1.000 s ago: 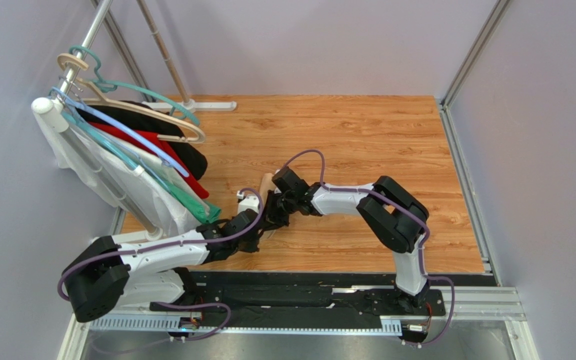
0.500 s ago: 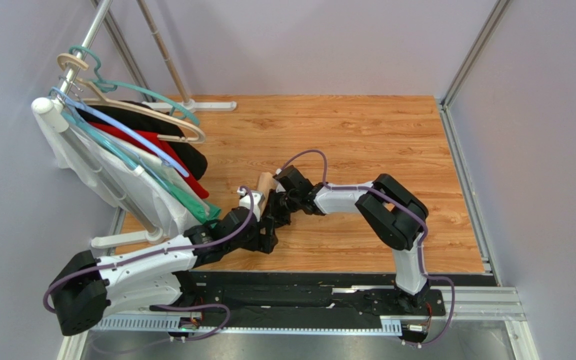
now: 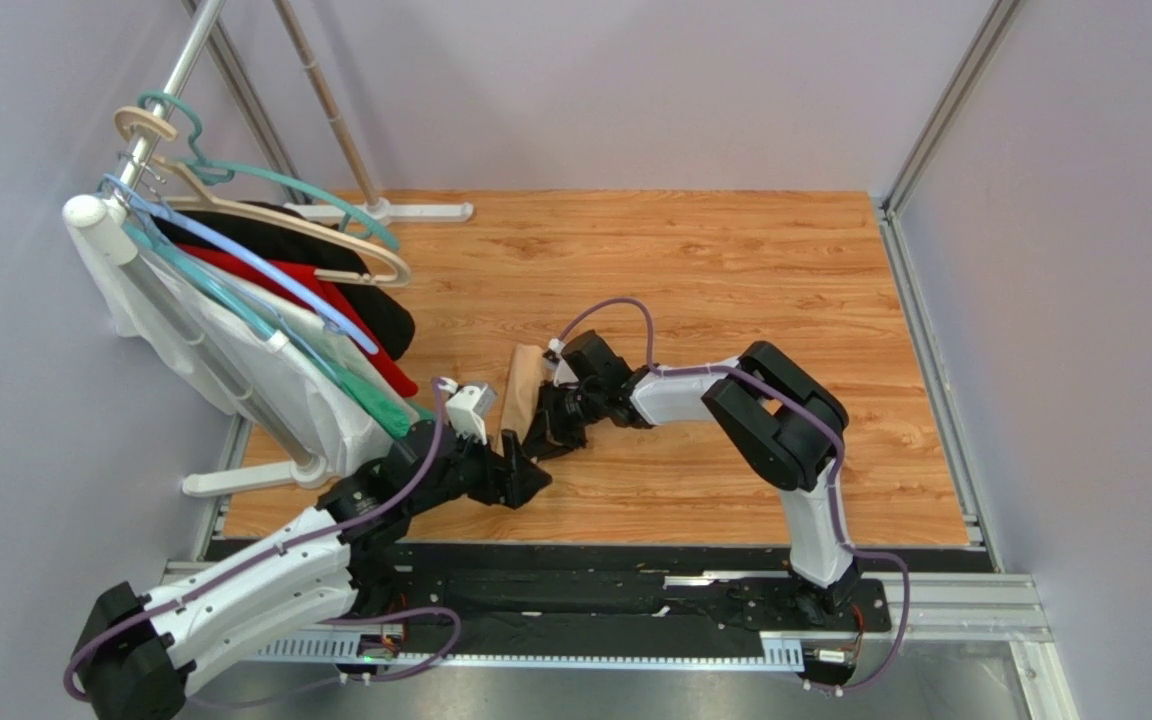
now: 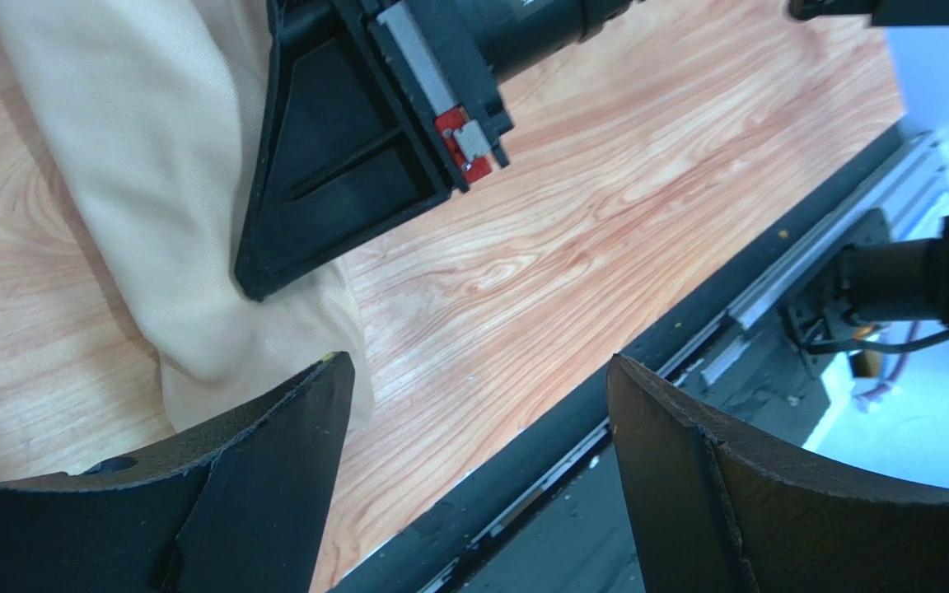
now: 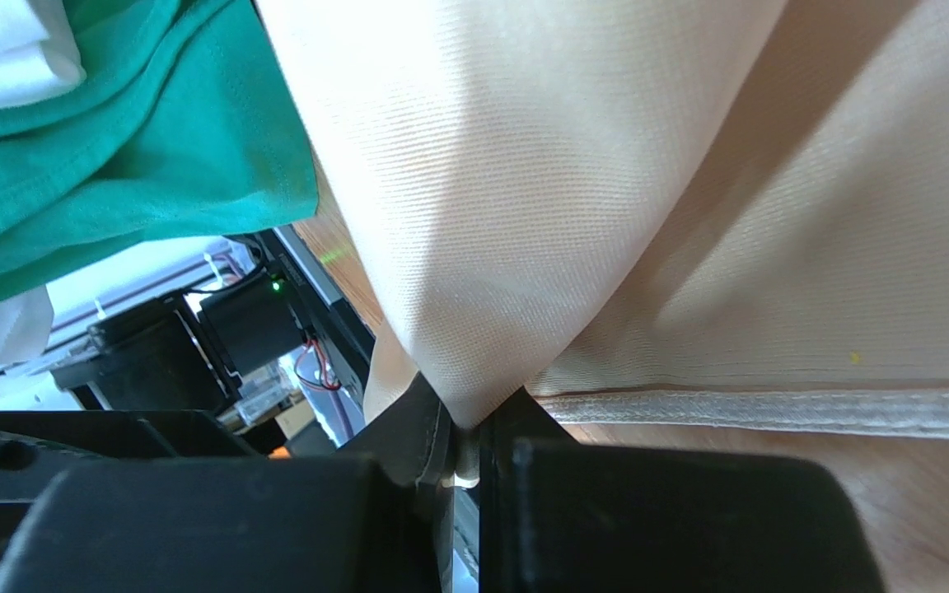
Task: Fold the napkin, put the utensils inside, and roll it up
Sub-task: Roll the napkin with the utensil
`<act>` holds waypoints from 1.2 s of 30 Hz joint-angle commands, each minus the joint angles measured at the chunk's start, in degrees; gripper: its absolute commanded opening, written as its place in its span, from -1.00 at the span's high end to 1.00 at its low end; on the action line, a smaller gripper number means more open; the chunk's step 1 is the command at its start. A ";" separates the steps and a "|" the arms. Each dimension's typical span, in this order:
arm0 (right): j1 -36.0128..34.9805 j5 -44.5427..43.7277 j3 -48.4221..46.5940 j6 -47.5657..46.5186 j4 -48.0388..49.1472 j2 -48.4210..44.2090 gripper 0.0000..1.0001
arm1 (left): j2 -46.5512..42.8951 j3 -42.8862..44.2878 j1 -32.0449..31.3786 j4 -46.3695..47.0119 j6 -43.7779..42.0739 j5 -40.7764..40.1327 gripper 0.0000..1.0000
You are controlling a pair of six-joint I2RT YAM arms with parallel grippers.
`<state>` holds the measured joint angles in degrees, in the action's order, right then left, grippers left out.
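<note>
left hand (image 4: pixel 480 367) now wide open, farther from the napkin (image 3: pixel 525 375), higher above the table

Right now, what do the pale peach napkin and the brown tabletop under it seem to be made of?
The pale peach napkin: woven cloth, matte; fine weave and soft folds show. The brown tabletop: wood or wood-look laminate, smooth, slight sheen; grain lines.

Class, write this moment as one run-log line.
left tool: open, beside napkin | right tool: shut on napkin | napkin: on table
</note>
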<state>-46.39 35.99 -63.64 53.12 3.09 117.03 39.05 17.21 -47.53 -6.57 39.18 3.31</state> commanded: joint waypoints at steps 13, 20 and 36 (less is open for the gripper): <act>3.76 -1.62 3.08 -9.00 -3.97 3.73 1.00 | 4.90 -2.01 7.89 2.00 10.65 -3.22 -0.61; 4.38 -0.22 3.87 -9.09 -1.88 4.08 1.00 | 7.71 -6.48 8.68 6.21 13.46 -2.70 -0.55; 4.38 8.21 8.09 3.73 16.14 3.99 1.00 | 23.00 -10.97 9.12 28.72 17.42 6.35 -0.45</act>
<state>-41.78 46.04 -57.67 52.95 16.12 118.80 59.51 7.75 -38.41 20.36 56.27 5.85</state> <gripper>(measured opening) 0.042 0.720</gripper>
